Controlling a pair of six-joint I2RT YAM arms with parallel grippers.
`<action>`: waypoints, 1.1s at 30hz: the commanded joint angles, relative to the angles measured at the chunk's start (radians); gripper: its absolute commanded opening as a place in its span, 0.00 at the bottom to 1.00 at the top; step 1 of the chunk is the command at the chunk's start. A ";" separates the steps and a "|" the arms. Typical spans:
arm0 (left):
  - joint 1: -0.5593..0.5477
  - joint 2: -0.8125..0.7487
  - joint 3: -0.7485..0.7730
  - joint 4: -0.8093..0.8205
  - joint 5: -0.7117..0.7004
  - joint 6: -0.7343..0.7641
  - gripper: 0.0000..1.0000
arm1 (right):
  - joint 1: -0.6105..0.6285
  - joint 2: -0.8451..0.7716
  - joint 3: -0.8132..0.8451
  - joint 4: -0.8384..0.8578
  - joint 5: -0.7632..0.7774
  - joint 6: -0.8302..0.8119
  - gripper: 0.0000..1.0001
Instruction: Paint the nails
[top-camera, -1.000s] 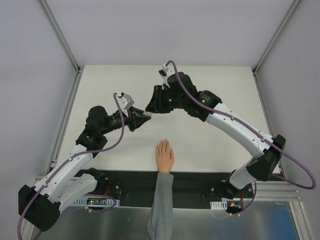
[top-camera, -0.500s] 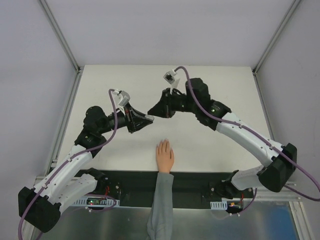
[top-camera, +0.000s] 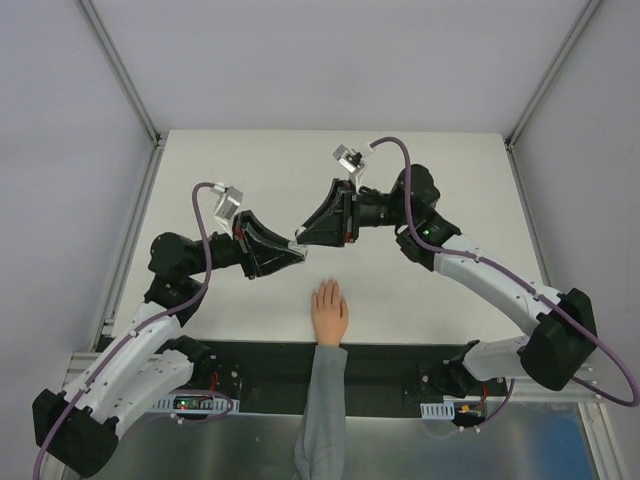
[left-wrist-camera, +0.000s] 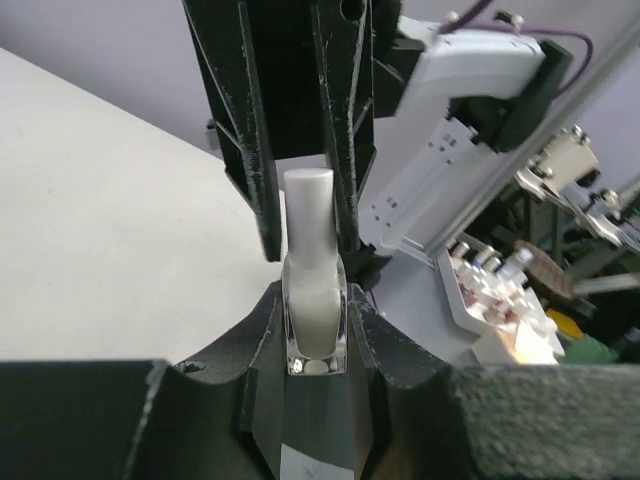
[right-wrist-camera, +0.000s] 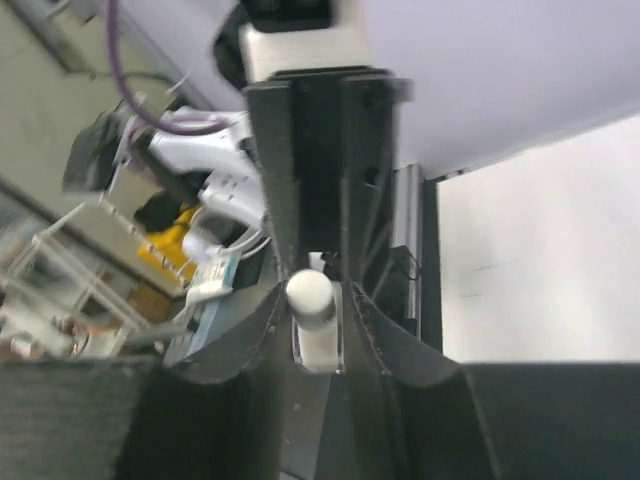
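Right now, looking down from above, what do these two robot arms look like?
The left arm and right arm have white shell links between chunky black joints. A purple cable loops along each. The left gripper and right gripper are black ribbed wedges, each with a small silver camera box at the wrist.

Nose to nose over the middle of the table (top-camera: 430, 170), the left gripper (top-camera: 296, 247) and the right gripper (top-camera: 306, 233) block the centre: the small bottle (left-wrist-camera: 313, 310) is clamped in the left one's jaws, the right one's fingers flank its white cap (left-wrist-camera: 307, 190), and nothing gets through there. Just nearer, the mannequin hand (top-camera: 329, 312) lies flat at the table's front edge, with a strip of open white top between its fingertips and the joined grippers. Either side of the hand and all the far half lie open, though the left arm (top-camera: 135, 345) and the right arm (top-camera: 480, 275) arch across the flanks.
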 joint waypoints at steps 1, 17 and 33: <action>-0.002 -0.153 0.104 -0.380 -0.211 0.434 0.00 | 0.041 -0.113 0.189 -0.691 0.456 -0.270 0.51; -0.002 -0.228 0.121 -0.518 -0.601 0.559 0.00 | 0.404 0.103 0.644 -1.120 1.394 -0.324 0.62; -0.008 -0.230 0.101 -0.500 -0.584 0.520 0.00 | 0.456 0.226 0.738 -1.068 1.468 -0.363 0.44</action>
